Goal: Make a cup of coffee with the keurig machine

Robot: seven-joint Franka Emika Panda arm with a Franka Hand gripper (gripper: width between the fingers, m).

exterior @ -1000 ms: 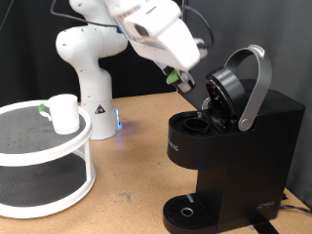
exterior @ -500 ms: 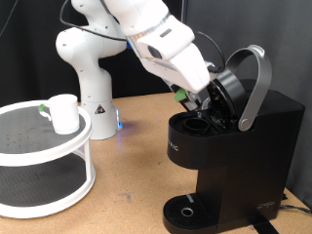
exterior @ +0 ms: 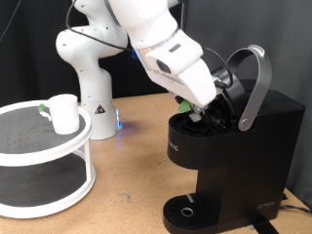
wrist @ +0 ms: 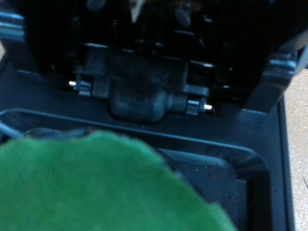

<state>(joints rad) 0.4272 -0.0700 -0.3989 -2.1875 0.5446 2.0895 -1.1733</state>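
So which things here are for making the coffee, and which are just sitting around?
For the coffee:
keurig machine, lid up
gripper, down at the open brew head
green-topped pod, at the gripper
cup, waiting on the rack

Just sitting around:
round white rack
wooden table

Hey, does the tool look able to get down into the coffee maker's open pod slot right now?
Probably yes: the coffee maker has its lid raised, and the tool sits right at the open slot.
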